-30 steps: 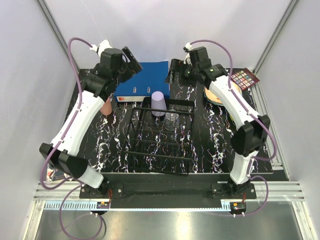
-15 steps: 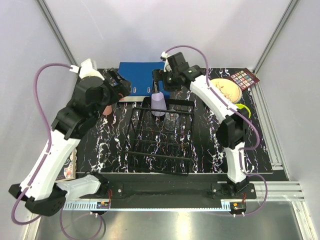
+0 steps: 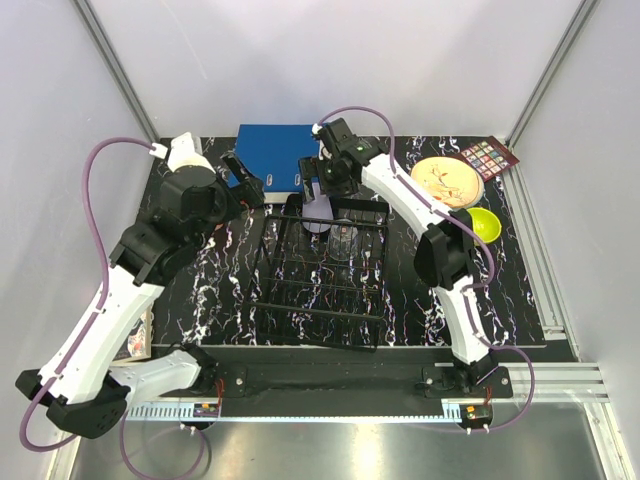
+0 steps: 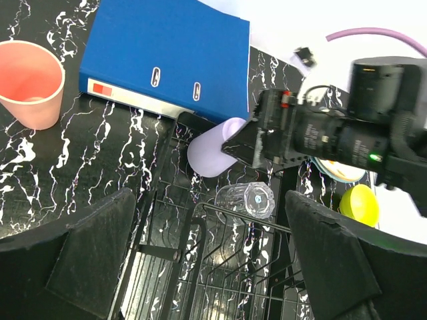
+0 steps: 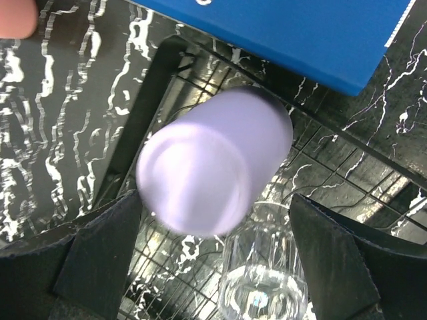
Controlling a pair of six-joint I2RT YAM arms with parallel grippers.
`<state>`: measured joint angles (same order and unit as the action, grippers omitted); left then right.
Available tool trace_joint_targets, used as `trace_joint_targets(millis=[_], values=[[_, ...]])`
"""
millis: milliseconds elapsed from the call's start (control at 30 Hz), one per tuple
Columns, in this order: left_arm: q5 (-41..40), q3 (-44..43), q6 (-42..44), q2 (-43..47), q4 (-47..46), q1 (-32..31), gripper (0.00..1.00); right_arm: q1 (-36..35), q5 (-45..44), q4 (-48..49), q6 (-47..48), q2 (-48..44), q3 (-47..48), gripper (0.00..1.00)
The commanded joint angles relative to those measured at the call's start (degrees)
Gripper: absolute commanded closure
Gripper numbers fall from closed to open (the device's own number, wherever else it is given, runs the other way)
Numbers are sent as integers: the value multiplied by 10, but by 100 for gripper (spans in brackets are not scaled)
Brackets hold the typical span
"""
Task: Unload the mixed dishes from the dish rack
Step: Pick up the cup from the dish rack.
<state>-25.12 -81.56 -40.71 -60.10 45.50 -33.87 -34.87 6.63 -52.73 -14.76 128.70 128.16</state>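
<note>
Your right gripper (image 5: 220,257), jaws wide, has come down to the lilac cup (image 5: 210,170) at the dish rack's (image 3: 312,346) 12 o'clock rim, so a grasp looks next; your left gripper (image 4: 213,257) is also open.

We record a lilac cup (image 5: 213,170), a clear glass (image 4: 247,200), a black wire rack (image 5: 143,110), a blue binder (image 4: 167,53), a salmon-pink cup (image 4: 30,80), a yellow bowl (image 3: 480,224), a peach plate (image 3: 447,181) with dark markings, and a black table (image 3: 215,280) veined with white marbling.
</note>
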Motion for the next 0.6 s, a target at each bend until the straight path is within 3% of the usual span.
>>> trace_joint_targets(millis=[0, 233, 500, 567], values=[[-12, 3, 10, 4, -20, -7, 1, -9, -19, -7, 8, 22, 46, 2], [-16, 10, 13, 4, -21, -12, 1, -12, -12, -8, 3, 57, 83, 8], [-14, 18, 12, 7, -20, -12, 1, -18, -23, -5, -1, 51, 84, 42], [-13, 19, 11, 9, -21, -12, 1, -19, -29, -6, -1, 43, 79, 45]])
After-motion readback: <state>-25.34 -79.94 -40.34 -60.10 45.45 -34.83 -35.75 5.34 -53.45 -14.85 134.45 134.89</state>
